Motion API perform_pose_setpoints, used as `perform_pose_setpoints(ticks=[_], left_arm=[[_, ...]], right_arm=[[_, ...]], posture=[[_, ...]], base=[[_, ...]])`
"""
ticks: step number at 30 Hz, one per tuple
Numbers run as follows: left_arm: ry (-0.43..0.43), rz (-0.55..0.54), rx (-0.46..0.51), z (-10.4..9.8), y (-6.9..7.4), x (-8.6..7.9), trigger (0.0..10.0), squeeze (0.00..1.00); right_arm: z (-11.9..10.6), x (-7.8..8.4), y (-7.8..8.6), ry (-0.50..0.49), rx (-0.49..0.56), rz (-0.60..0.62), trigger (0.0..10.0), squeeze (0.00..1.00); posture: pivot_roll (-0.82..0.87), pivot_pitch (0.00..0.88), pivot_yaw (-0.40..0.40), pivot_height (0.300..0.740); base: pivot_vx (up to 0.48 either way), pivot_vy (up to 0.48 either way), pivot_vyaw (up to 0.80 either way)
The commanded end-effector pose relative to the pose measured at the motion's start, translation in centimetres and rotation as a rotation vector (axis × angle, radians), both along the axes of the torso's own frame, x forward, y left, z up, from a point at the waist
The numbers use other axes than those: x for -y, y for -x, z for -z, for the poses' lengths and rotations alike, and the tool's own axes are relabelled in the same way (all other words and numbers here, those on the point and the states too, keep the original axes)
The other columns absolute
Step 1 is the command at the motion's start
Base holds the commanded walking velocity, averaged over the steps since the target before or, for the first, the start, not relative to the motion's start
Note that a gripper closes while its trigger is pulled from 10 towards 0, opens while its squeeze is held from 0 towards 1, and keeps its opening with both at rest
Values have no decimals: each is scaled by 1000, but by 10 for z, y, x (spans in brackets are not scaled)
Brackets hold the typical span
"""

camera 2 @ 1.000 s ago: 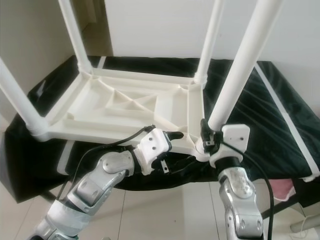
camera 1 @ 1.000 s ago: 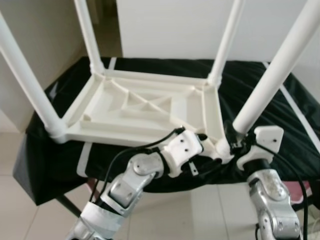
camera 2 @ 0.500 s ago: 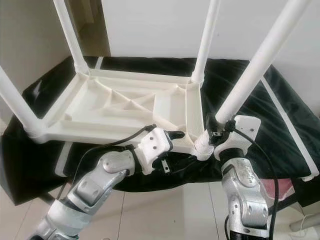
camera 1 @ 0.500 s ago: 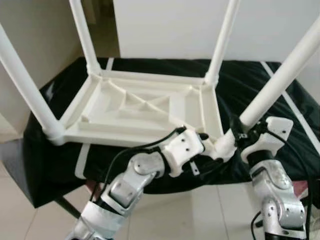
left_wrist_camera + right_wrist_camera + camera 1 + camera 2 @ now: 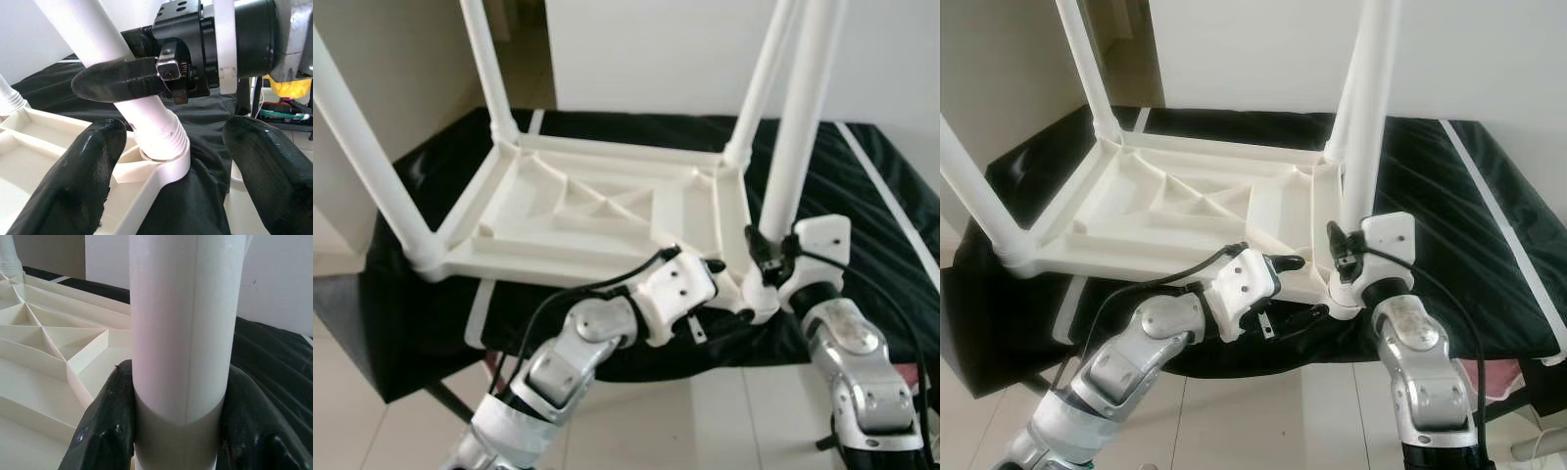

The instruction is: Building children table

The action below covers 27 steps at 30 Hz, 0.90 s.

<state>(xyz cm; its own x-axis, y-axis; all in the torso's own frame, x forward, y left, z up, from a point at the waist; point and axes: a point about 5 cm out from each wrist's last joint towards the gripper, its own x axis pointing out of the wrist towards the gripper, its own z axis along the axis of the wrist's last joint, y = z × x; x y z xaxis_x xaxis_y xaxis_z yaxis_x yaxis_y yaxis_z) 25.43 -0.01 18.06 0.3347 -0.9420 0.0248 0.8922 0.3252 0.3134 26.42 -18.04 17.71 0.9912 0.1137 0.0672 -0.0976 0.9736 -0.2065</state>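
A white plastic children's table (image 5: 587,211) lies upside down on a black cloth, its legs pointing up. My right gripper (image 5: 766,257) is shut on the near-right leg (image 5: 798,127) just above its threaded base, which sits in the corner socket (image 5: 164,156). In the right wrist view both fingers (image 5: 105,426) press the leg (image 5: 181,333) from either side. My left gripper (image 5: 171,132) is open at that same corner, one finger (image 5: 83,181) by the tabletop's rim and the other beyond the socket.
The other three legs stand in their corners: near left (image 5: 367,166), far left (image 5: 487,69) and far right (image 5: 759,83). The black cloth (image 5: 871,215) covers a low stand with pale floor tiles (image 5: 401,431) in front. A white wall (image 5: 656,49) rises behind.
The near-right leg, held by my right gripper, has swung from leaning out to the right to nearly upright. My left gripper has stayed at the corner.
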Motion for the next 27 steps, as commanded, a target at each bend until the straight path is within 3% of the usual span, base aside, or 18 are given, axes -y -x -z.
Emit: perform_pose_setpoints(ticks=[1, 9, 14, 22, 27], left_arm=[[-11, 45, 0, -2, 4, 3, 10000, 0], [-10, 41, 0, -2, 4, 1, 10000, 0], [-11, 45, 2, -3, 4, 2, 10000, 0], [-14, 52, 1, -4, 5, 2, 10000, 0], [-15, 53, 1, -4, 5, 2, 10000, 0]], right_arm=[[39, 5, 5, 6, -189, 24, 10000, 0], [41, 0, 22, -44, -85, -59, 10000, 0], [41, 8, 36, -179, 25, -8, 10000, 0], [51, 14, 44, -272, 22, 41, 10000, 0], [54, 15, 43, -265, 15, 45, 10000, 0]], posture=[[-48, 71, -21, 740], [-49, 75, -19, 740], [-53, 77, -13, 740], [-56, 80, -4, 740], [-57, 80, -1, 740]], base=[[0, 0, 0], [0, 0, 0], [0, 0, 0], [0, 0, 0], [0, 0, 0]])
